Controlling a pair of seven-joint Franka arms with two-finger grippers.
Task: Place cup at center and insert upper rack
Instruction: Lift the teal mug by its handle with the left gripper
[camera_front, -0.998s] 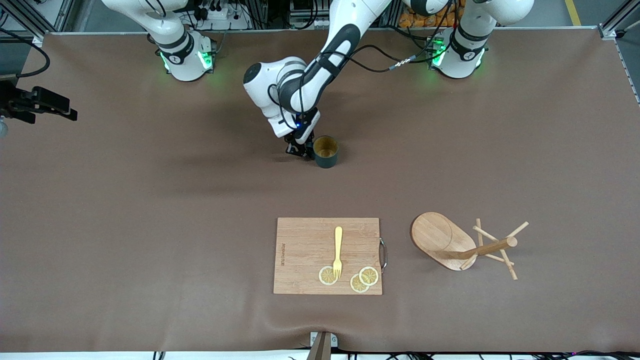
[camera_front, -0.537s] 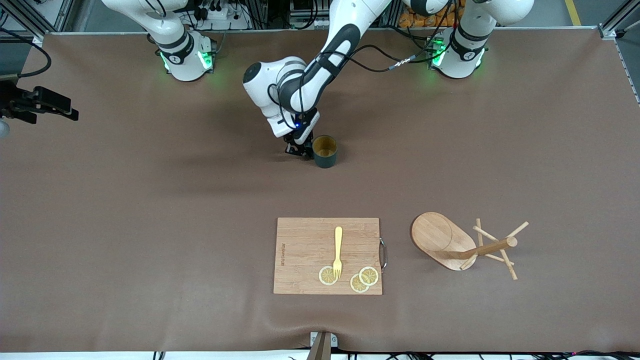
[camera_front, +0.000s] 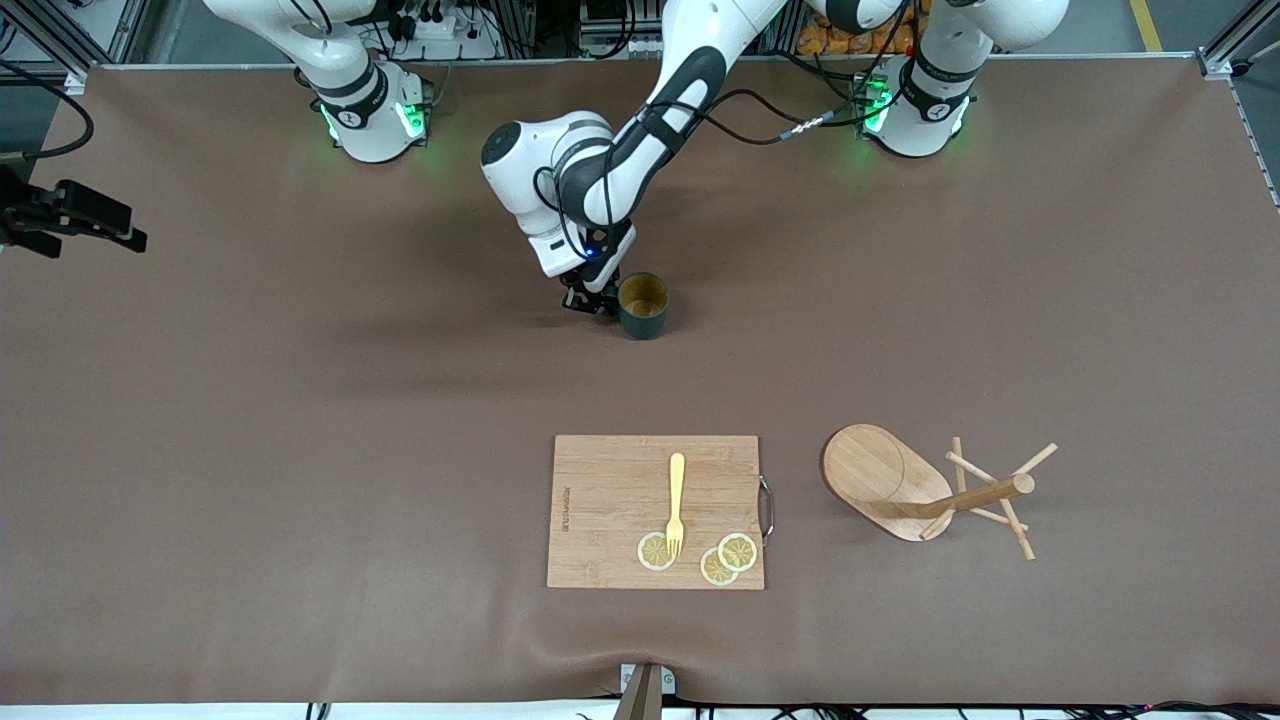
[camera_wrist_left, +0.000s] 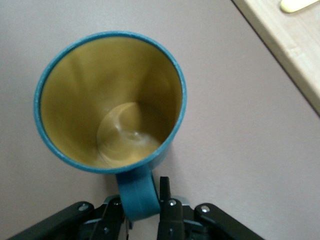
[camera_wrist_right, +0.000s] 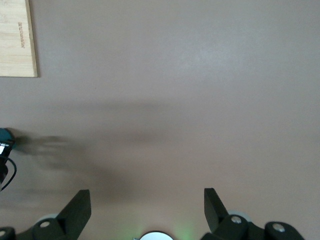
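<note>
Left gripper (camera_front: 590, 300): low over the middle of the table, its arm reaching in from the base at the left arm's end; fingers (camera_wrist_left: 167, 202) closed narrow around the cup's handle, one on each side of it.
Cup (camera_front: 642, 304): dark teal outside, mustard-yellow inside, upright with its mouth up, immediately beside the left gripper and joined to it at the handle (camera_wrist_left: 137, 197); whether its base is touching the table cannot be told. Nothing lies inside it.
Table (camera_front: 300, 420): brown covering, bare around the cup and the left gripper.
Cutting board (camera_front: 655, 511): rectangular, light wood, well apart from the left gripper and nearer to the front camera than the cup; a corner of it also shows in the left wrist view.
Fork (camera_front: 676, 503): yellow, lying on the cutting board, tines toward the front camera.
Lemon slices (camera_front: 727, 559): three, on the board's near edge, one under the fork's tines.
Upper rack (camera_front: 925, 495): wooden mug tree lying tipped on its side, oval base raised on edge, post and pegs on the table; beside the cutting board, toward the left arm's end, farthest from the left gripper.
Right gripper (camera_wrist_right: 147, 212): waiting, spread wide with nothing between its fingers, over bare table near the right arm's end.
</note>
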